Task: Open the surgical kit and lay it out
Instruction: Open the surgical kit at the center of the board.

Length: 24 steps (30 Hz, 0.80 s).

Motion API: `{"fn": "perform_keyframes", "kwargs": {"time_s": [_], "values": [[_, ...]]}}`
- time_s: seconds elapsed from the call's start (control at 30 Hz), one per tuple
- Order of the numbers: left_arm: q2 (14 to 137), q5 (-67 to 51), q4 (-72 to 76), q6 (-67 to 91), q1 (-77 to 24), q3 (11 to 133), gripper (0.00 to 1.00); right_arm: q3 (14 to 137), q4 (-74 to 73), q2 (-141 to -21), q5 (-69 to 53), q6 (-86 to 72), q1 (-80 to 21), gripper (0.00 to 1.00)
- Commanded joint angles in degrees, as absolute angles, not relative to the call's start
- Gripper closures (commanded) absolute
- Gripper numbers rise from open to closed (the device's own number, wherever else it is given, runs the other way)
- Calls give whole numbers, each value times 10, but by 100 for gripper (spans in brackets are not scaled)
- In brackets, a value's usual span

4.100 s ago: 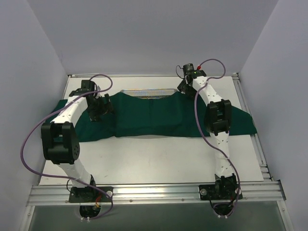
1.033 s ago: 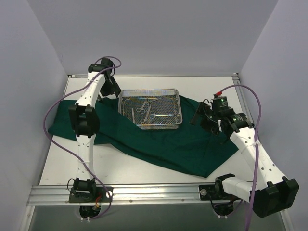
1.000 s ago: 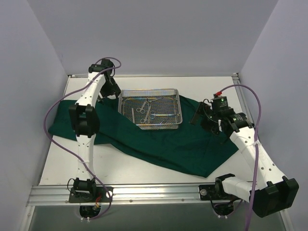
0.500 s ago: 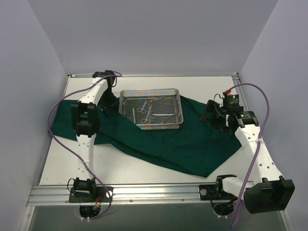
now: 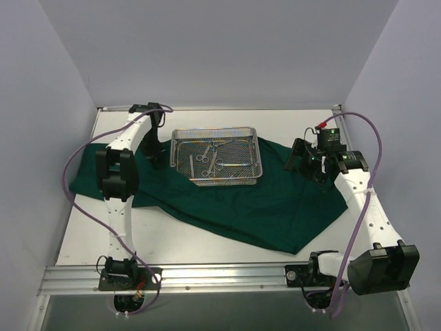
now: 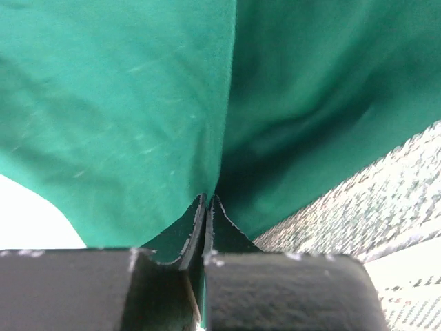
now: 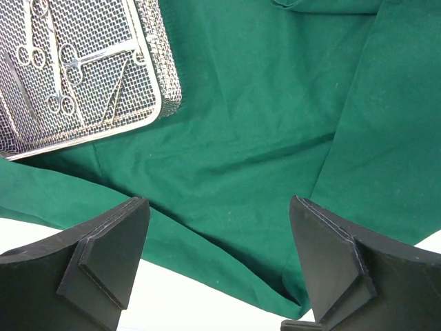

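The dark green cloth wrap [image 5: 262, 200] lies unfolded across the table, with the silver wire-mesh tray [image 5: 227, 183] standing on it at the middle back. Several ring-handled steel instruments [image 5: 210, 155] lie in the tray. My left gripper [image 5: 155, 160] is just left of the tray, shut on a raised fold of the cloth [image 6: 138, 124]; the left wrist view shows its jaws [image 6: 207, 201] pressed together with the mesh tray [image 6: 393, 200] close by. My right gripper [image 7: 220, 227] hangs open over the cloth [image 7: 262, 103] right of the tray [image 7: 155, 103], holding nothing.
Bare white tabletop [image 5: 207, 241] shows in front of the cloth, up to the metal rail [image 5: 220, 276] at the near edge. Grey walls close in both sides and the back. Purple cables loop from both arms.
The left gripper came down beside the tray's left side and closed on a fold of the cloth. The right gripper drifted a little back and to the right, still open.
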<state>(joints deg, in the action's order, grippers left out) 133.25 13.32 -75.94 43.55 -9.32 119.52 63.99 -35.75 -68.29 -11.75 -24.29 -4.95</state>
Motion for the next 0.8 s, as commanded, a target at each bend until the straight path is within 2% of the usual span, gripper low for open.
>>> {"fn": "perform_keyframes", "kwargs": {"time_s": [0.0,0.1,0.13,0.23,0.37,0.57,0.6,0.63,0.67,0.77], "values": [[1223,163,-754,418,-87,1166,98,669,-360,-707,-129,-235,-58,16],[1151,178,-758,407,-87,1107,98,691,-353,-741,-137,-245,-76,16],[1128,185,-756,409,-87,1053,98,708,-353,-764,-147,-249,-80,16],[1002,185,-751,438,-85,950,98,732,-352,-804,-162,-263,-103,16],[776,173,-760,493,-65,758,98,751,-341,-838,-179,-272,-142,16],[504,133,-849,541,31,668,98,751,-337,-855,-191,-275,-214,16],[478,134,-861,547,35,663,96,748,-337,-855,-186,-273,-228,16],[439,136,-874,564,38,661,84,748,-338,-855,-187,-274,-232,16],[425,139,-902,574,38,660,76,748,-339,-855,-190,-276,-234,16],[383,100,-925,592,37,640,79,756,-343,-856,-199,-281,-236,16]]}}
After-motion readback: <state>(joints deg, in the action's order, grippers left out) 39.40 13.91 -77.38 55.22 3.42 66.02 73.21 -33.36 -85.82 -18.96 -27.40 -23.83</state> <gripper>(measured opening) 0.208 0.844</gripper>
